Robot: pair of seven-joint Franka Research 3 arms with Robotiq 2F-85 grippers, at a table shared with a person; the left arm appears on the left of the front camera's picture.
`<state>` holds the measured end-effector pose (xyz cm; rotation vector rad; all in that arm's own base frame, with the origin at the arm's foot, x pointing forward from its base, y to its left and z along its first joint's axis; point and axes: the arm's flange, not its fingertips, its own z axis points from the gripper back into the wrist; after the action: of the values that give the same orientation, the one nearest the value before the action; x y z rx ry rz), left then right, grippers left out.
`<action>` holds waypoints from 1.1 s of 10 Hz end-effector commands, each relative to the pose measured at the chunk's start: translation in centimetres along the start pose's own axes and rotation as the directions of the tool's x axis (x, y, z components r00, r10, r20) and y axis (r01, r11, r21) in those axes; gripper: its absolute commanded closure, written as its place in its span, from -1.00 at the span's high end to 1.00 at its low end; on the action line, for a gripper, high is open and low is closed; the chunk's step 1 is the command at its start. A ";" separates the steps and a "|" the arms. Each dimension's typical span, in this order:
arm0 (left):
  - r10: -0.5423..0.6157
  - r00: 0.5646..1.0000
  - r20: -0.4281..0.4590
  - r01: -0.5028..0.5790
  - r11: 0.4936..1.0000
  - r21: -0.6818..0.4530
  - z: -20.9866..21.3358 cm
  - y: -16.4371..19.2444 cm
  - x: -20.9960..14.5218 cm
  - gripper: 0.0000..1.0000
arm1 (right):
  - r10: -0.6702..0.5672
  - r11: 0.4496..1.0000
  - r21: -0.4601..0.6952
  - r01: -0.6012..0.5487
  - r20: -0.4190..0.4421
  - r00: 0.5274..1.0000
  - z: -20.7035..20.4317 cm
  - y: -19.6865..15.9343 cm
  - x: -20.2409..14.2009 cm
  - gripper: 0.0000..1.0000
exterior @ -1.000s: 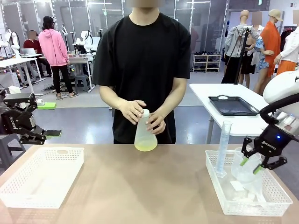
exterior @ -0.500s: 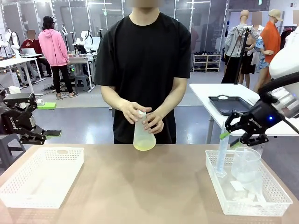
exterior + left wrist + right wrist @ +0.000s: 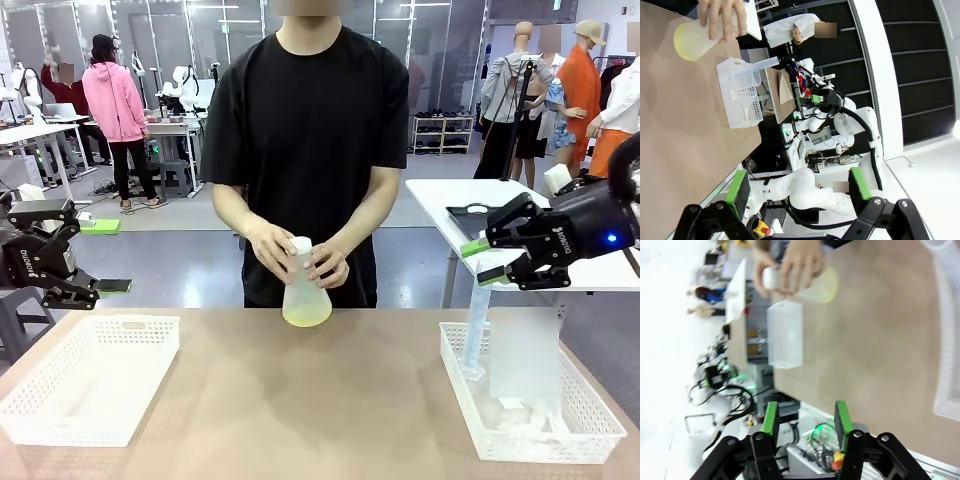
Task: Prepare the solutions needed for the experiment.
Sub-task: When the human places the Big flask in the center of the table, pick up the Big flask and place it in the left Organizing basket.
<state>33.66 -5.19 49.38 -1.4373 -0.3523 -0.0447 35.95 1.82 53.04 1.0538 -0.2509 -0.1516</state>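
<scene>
- Front view: conical flask (image 3: 305, 292) with pale yellow liquid (image 3: 307, 316) at its base and a white stopper (image 3: 300, 243), upright at the far middle of the worktop (image 3: 300, 400), clasped by both of the person's hands (image 3: 268, 245); contact of base with worktop not clear.
- Left claw (image 3: 80, 255) released and empty, above the left white basket (image 3: 140, 320).
- Right claw (image 3: 487, 263) released and empty, above the right white basket (image 3: 530, 450), near the top of the graduated cylinder (image 3: 478, 310) standing in that basket.
- Left wrist view: left claw (image 3: 797, 185) spread wide, nothing between the green pads (image 3: 737, 187). Flask (image 3: 695, 40) far off under a hand (image 3: 722, 17). Beyond it, the basket (image 3: 742, 95) with the cylinder (image 3: 760, 65).
- Right wrist view: right claw (image 3: 806, 422) parted, empty. Flask (image 3: 812, 285) in a hand (image 3: 795, 262) at the far side of the worktop (image 3: 880, 340), well apart from the claw. White basket (image 3: 785, 335) beyond.
</scene>
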 end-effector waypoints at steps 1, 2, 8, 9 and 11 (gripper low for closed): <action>0.001 1.000 0.007 -0.001 1.000 -0.026 -0.2 -0.2 0.1 1.00 | 0.000 0.993 0.122 0.009 -0.077 0.997 0.7 -1.3 -0.2 0.50; 0.001 1.000 0.007 -0.001 1.000 -0.026 -0.2 -0.2 0.1 1.00 | 0.006 0.985 0.174 0.013 -0.111 0.994 1.0 -1.4 -0.1 0.62; 0.001 1.000 0.007 -0.001 1.000 -0.026 -0.2 -0.2 0.1 1.00 | -0.030 0.933 0.356 0.054 -0.072 0.997 2.0 -1.7 0.0 0.62; 0.001 1.000 0.007 -0.001 1.000 -0.026 -0.2 -0.2 0.1 1.00 | -0.021 0.935 0.351 0.046 -0.077 0.997 1.9 -1.6 0.1 0.62; 0.001 1.000 0.007 -0.001 1.000 -0.026 -0.2 -0.2 0.1 1.00 | -0.028 0.949 0.311 0.052 -0.081 0.996 1.4 -1.3 0.4 0.62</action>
<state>33.66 -5.19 49.39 -1.4373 -0.3523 -0.0447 35.50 -0.42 52.82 1.3957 -0.1743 -0.1281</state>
